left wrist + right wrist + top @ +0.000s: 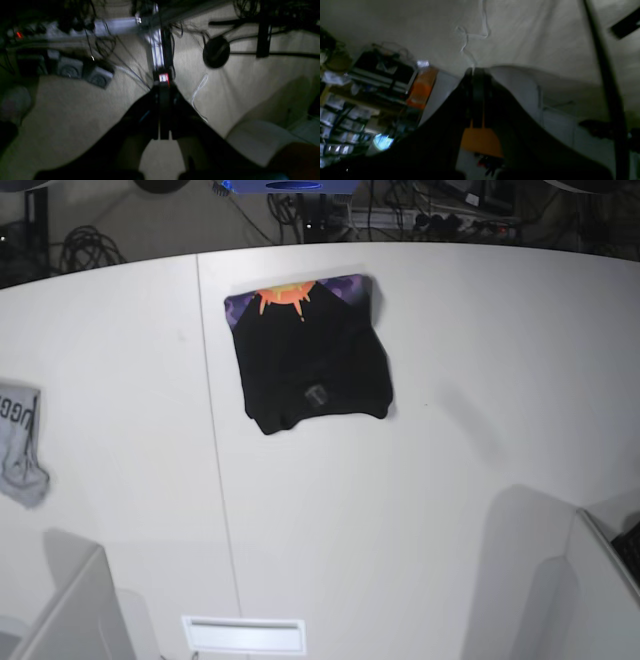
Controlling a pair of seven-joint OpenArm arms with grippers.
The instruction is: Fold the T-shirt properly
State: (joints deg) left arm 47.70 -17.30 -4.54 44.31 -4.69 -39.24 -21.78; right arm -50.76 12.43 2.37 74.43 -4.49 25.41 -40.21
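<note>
With the left end effector (163, 91) and right end effector (478, 75) closed and empty, the black T-shirt (310, 360) lies compactly folded toward twelve o'clock on the table (400, 510), presumably released there as finished.

Site type: robotics lab or workshop — indicated by loose cables (90, 248), bench hardware (70, 67) and a white work table (420, 510).

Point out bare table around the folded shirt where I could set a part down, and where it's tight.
Widest patch: table below the shirt, down to the white tray-like rectangle. Also right of the shirt, and left as far as the grey cloth. Tight: the strip between the shirt and the far edge; cables crowd beyond it.
</note>
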